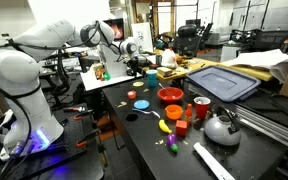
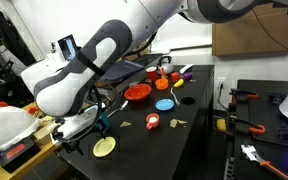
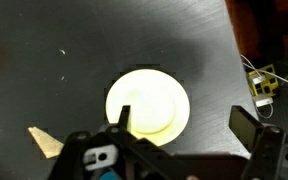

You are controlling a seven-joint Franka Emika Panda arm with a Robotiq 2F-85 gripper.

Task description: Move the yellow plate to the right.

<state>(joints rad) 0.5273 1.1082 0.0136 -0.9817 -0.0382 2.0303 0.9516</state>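
Fingers (image 3: 246, 125) stand spread wide and hold nothing. In the wrist view they hang at the near rim of the yellow plate (image 3: 147, 102), one tip over its near-left edge and the other out over bare black counter (image 3: 44, 60) to the plate's right. The plate lies flat on the counter; neither tip touches it. In an exterior view the plate (image 2: 104, 147) sits by the counter's near-left edge, well apart from the blue dish (image 2: 164, 104) and the red dish (image 2: 137, 92) farther off. A tan wedge (image 3: 42, 140) lies just left of the fingers, and a tangle of wires (image 3: 259, 85) lies beyond the counter's right edge.

The low, flat rim probably gives little to pinch, so a closing grip may skid off or tip the plate. A slide to the right could carry it towards that edge and the wires.

A white mark on the housing (image 3: 99, 157) behind the fingers is too blurred to read. No other label shows.
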